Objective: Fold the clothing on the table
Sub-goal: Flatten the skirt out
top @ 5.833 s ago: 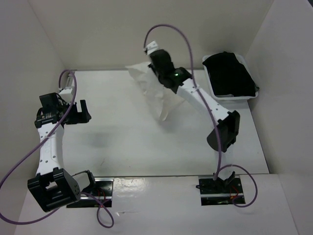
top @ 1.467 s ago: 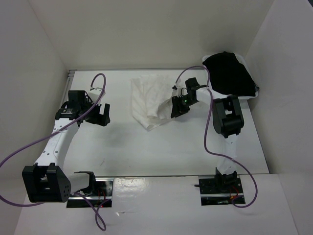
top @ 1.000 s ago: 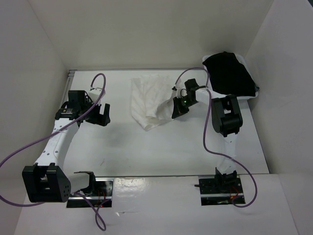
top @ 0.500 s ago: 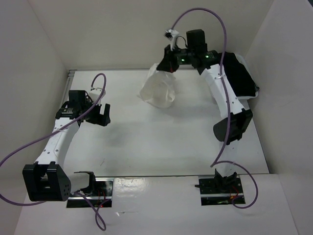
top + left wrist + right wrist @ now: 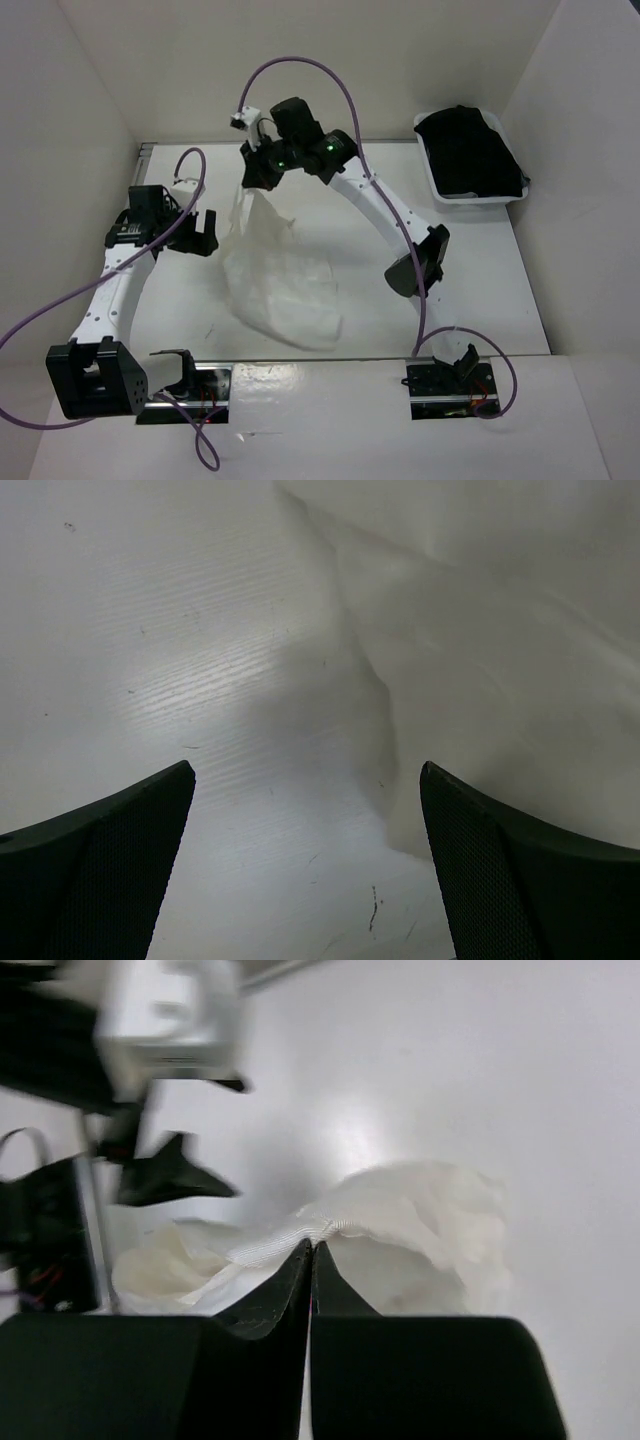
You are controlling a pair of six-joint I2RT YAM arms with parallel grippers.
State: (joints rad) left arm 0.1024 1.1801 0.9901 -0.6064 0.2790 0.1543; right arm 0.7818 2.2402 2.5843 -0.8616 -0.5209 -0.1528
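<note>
right gripper [image 5: 310,1252] clenched on thin white pleated skirt [image 5: 278,285] waistband, held up at 11 o'clock | left gripper [image 5: 193,232] released | no fold yet

From above, the right gripper [image 5: 252,182] hides its own fingertips and the top of the skirt [image 5: 280,285], which is too smeared to show pleats or hem. A black garment [image 5: 468,150] covers the inside of the bin [image 5: 437,185]. The left wrist view cuts off most of the skirt, and the fingers [image 5: 100,880] of the left gripper [image 5: 307,770]. In the right wrist view the left arm [image 5: 165,1015] is a blur.
</note>
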